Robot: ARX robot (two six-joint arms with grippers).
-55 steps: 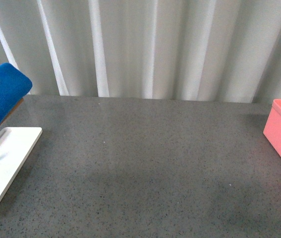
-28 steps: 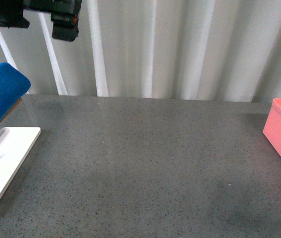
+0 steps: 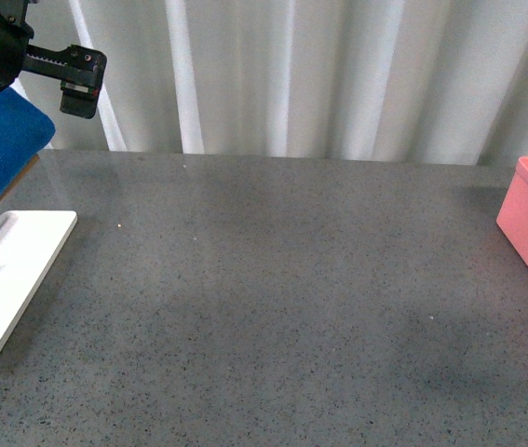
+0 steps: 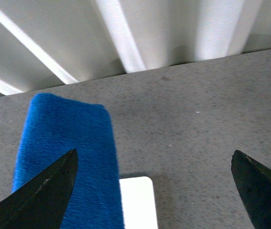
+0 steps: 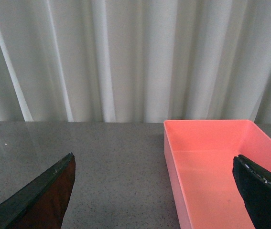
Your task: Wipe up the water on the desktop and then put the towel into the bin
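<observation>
Soft, even light comes through the pale pleated curtain (image 3: 338, 74) behind the dark grey speckled stone-like desktop (image 3: 273, 307). The folds show bright vertical bands, nearly blown out. There is a faint sheen along the desktop's far edge and broad soft darker patches across its near half, with no hard shadows. Front view slightly soft. In the wrist views, left gripper (image 4: 153, 191) and right gripper (image 5: 149, 193) tips are out-of-focus black wedges, and the bright blue fuzzy towel (image 4: 63, 143) has slightly soft edges.

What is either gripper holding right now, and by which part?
Nothing is held. The left gripper is open above the towel, which hangs on the white stand. The right gripper is open and empty near the bin.
</observation>
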